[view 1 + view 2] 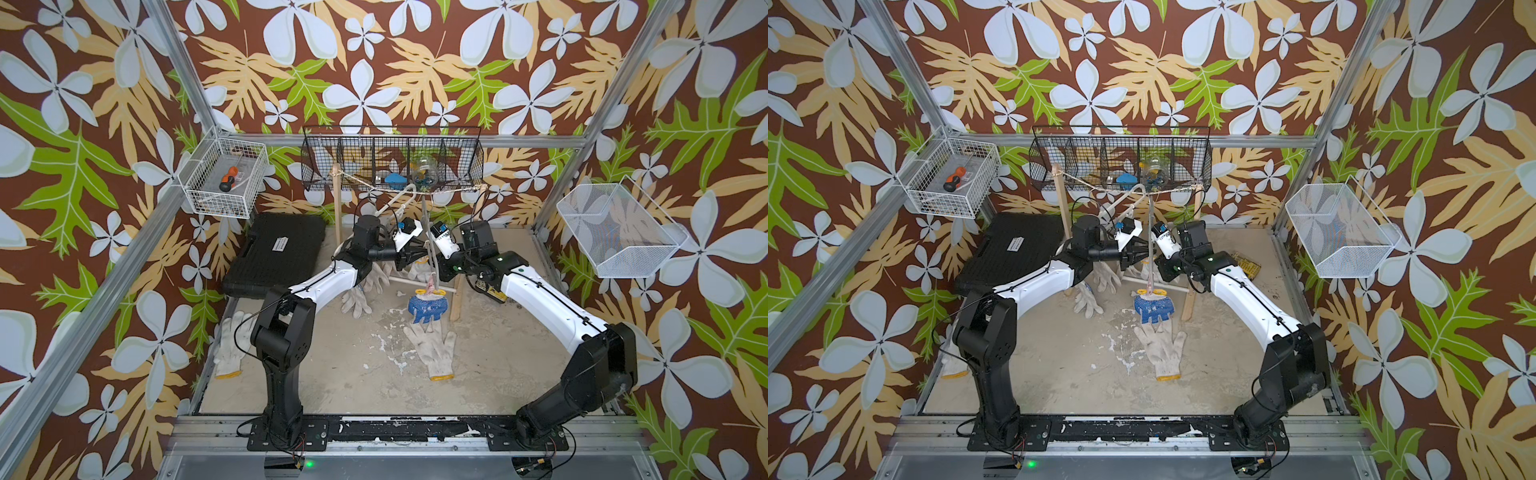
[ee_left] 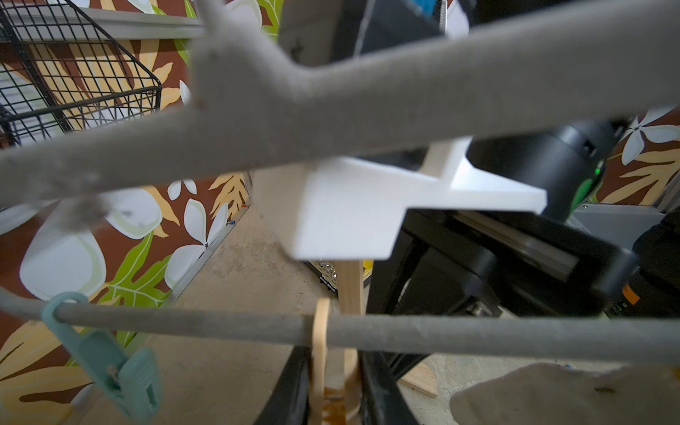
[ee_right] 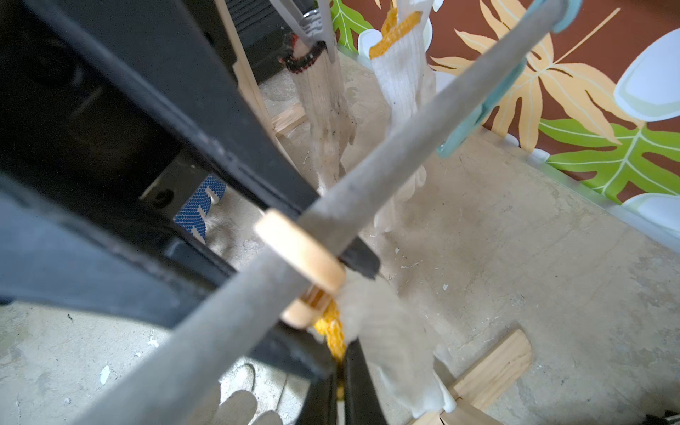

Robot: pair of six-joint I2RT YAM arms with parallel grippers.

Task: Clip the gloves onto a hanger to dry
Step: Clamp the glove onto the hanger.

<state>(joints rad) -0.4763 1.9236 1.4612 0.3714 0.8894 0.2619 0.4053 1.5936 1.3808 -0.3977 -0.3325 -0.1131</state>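
Observation:
A grey hanger (image 2: 404, 335) hangs edge-on from a rope in both top views (image 1: 428, 232). My left gripper (image 2: 333, 397) is shut on a peach clip (image 2: 319, 342) that rides on its lower bar. My right gripper (image 3: 340, 386) is shut on the yellow cuff (image 3: 333, 331) of a white glove (image 3: 390, 338), held right at that peach clip (image 3: 301, 254). Two gloves (image 3: 323, 103) (image 3: 401, 73) hang behind it. A blue-dotted glove (image 1: 428, 307) hangs from a pink clip. More gloves lie on the table (image 1: 432, 349) (image 1: 228, 345) (image 1: 357, 299).
A teal clip (image 2: 106, 360) hangs free on the bar. A black tool case (image 1: 274, 253) lies at the back left. A black wire basket (image 1: 390, 158) and two white ones (image 1: 224, 183) (image 1: 619, 232) hang on the frame. A wooden post (image 1: 457, 299) stands by my right arm.

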